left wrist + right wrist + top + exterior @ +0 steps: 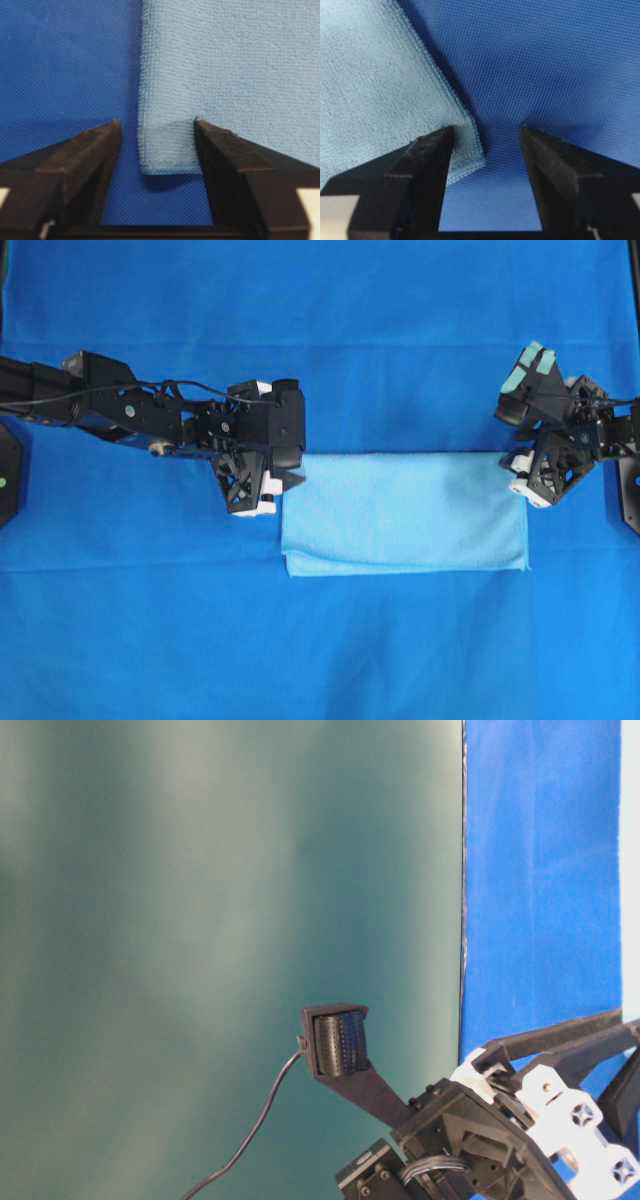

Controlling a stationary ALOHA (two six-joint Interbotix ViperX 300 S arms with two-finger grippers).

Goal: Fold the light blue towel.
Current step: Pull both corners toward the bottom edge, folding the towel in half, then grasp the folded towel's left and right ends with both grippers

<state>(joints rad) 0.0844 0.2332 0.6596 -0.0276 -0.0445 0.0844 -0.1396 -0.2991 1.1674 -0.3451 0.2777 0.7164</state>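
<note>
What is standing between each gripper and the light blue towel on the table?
Nothing visible. The left gripper is open, straddling a corner of the light blue towel. The right gripper is open at the other corner, one finger over the hem. Only the blue table covering lies around it.

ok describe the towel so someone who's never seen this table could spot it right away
A dark royal-blue table covering fills the overhead view. Near its middle, between the left gripper and the right gripper, lies the light blue towel, a flat rectangle. Its paler sky-blue colour, fuzzy texture and stitched hem set it apart.
</note>
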